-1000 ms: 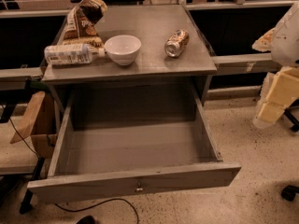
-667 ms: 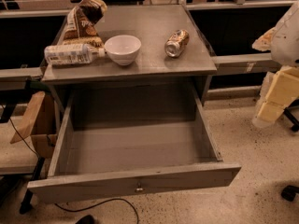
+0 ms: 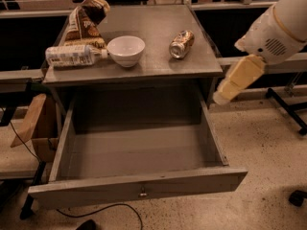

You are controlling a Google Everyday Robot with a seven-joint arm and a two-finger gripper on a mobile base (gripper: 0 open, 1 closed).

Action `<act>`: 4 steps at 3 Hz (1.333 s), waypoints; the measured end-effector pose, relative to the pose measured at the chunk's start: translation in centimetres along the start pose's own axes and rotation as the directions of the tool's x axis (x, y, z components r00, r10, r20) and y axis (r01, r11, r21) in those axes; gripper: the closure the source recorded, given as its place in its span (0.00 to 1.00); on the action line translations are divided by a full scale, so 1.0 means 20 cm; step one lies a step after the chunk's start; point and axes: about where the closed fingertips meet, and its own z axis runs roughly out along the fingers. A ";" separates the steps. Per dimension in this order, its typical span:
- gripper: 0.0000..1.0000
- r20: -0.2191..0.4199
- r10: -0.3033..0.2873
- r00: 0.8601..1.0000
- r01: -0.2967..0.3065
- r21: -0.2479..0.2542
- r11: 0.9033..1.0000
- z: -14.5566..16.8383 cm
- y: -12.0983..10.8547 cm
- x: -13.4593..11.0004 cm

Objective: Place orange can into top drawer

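Observation:
The orange can point(image 3: 181, 44) lies on its side on the grey cabinet top point(image 3: 158, 61), right of centre. The top drawer point(image 3: 139, 150) is pulled wide open below, with nothing inside it, and its front panel has a small metal knob point(image 3: 142, 193). My gripper point(image 3: 229, 86) hangs at the end of the white arm point(image 3: 278, 28), just off the cabinet's right edge. It is to the right of the can, a little lower in the view, and not touching it. It holds nothing that I can see.
A white bowl point(image 3: 126, 50), a white-labelled plastic bottle point(image 3: 72, 55) on its side and a brown snack bag point(image 3: 84, 23) sit on the left half of the top. A cardboard box point(image 3: 36, 126) and a cable point(image 3: 115, 210) are on the floor at left.
The arm and gripper have moved left, closer to the cabinet's right edge. The can, bowl, bottle and drawer have not moved.

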 end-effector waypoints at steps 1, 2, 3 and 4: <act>0.00 0.185 0.203 0.962 -0.199 -0.041 0.979 0.21 -0.16 -0.18; 0.00 0.291 0.375 0.880 -0.377 -0.052 0.925 0.35 -0.29 -0.35; 0.00 0.350 0.475 0.808 -0.504 -0.007 0.864 0.42 -0.45 -0.50; 0.00 0.367 0.502 0.783 -0.564 0.078 0.822 0.47 -0.59 -0.62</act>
